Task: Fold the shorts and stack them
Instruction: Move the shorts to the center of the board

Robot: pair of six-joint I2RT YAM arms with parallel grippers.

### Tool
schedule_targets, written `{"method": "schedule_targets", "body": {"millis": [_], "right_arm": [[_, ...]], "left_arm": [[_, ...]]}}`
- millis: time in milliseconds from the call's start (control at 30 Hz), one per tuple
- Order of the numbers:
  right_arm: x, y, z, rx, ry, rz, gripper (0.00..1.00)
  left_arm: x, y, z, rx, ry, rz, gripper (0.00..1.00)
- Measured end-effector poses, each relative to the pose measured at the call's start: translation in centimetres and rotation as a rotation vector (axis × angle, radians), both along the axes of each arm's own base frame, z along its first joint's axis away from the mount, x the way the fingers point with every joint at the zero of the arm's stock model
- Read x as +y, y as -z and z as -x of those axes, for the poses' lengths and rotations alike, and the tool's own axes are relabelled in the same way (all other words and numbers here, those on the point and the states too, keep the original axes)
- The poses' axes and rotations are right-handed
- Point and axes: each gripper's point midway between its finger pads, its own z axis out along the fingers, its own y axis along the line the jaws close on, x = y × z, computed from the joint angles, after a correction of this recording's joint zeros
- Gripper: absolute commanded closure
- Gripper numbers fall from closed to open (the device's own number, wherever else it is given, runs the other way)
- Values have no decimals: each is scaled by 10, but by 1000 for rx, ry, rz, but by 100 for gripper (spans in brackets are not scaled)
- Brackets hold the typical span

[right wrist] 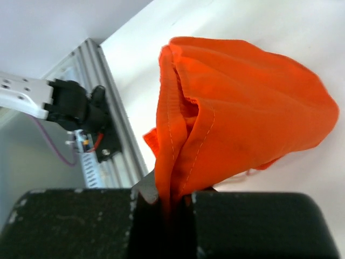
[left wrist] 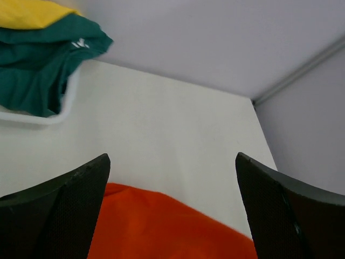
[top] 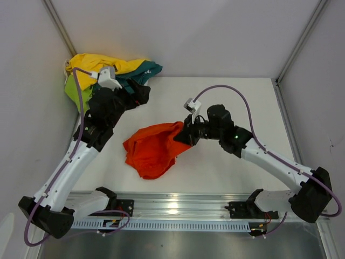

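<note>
The orange shorts lie crumpled mid-table, their right edge raised. My right gripper is shut on that edge; in the right wrist view a bunched hem of the orange shorts runs down into the closed right gripper. My left gripper is open and holds nothing, just behind and left of the shorts. From the left wrist, the orange shorts show below the wide-apart left gripper. Yellow shorts, teal shorts and lime-green shorts are heaped at the back left.
The heap sits in a white basket in the back-left corner. Grey walls close in the table on three sides. An aluminium rail with both arm bases runs along the near edge.
</note>
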Motion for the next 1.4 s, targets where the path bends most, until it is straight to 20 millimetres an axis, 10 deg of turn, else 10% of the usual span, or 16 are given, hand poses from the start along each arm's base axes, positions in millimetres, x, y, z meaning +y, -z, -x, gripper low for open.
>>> {"method": "schedule_targets", "body": {"millis": [200,500,833,1033,1400], "right_arm": [[-15,-11,-15,220,48,24,100],[-95,38,-111,723,365,-75,100],[-118,55,-155,782,485,-61,100],[-153,78,-188,697,600,76,100],[-139,65,-162,537,551,204,100]], "left_arm": [[-34,38,32,22,213,-44,1],[-49,72,87,-21,383,-75,1],[-123,143,141,18,634,-264,1],[-134,181,129,78,599,-407,1],[-152,180,93,73,496,-553,1]]}}
